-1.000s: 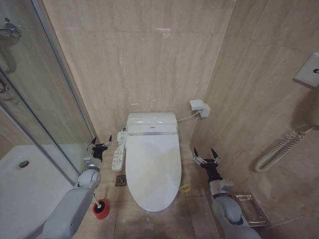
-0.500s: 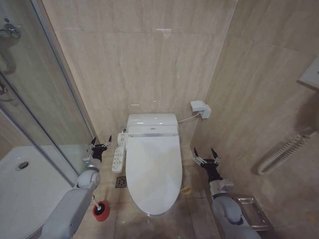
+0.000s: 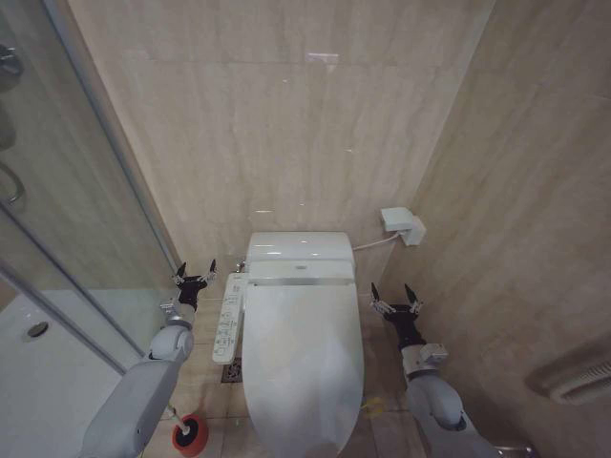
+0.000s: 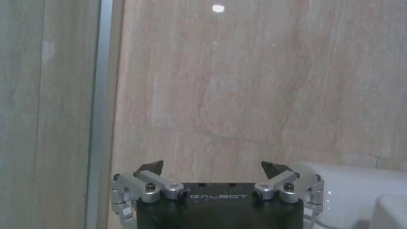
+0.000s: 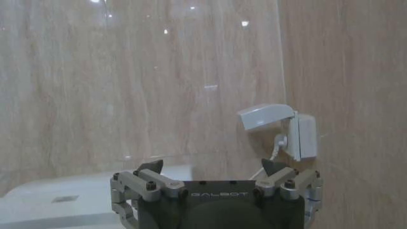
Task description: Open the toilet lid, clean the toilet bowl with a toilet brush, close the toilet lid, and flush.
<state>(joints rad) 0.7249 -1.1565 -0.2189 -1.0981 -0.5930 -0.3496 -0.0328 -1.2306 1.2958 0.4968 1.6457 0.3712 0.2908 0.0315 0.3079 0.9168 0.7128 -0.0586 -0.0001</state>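
Note:
The glossy white toilet lid (image 3: pixel 305 358) lies closed over the toilet bowl, which it hides, with the white seat unit (image 3: pixel 298 258) at the rear against the wall. The toilet brush's red holder (image 3: pixel 189 435) stands on the floor at the toilet's left, just right of my left arm. My left gripper (image 3: pixel 196 272) hangs open beside the long button panel (image 3: pixel 227 320), left of the lid. My right gripper (image 3: pixel 393 294) is open to the right of the lid, holding nothing. Both wrist views show open fingers (image 4: pixel 150 168) (image 5: pixel 150 167) facing the back wall.
A glass shower door (image 3: pixel 72 210) and white shower tray (image 3: pixel 38 334) stand close on the left. A white wall socket box (image 3: pixel 402 225) with a cable sits right of the seat unit. A coiled hose (image 3: pixel 573 377) hangs on the right wall. A floor drain (image 3: pixel 232 370) lies left of the bowl.
The whole head view has shifted: the toilet sits lower and larger in the picture, so the camera has moved closer and tilted. Both grippers keep their places and stay open.

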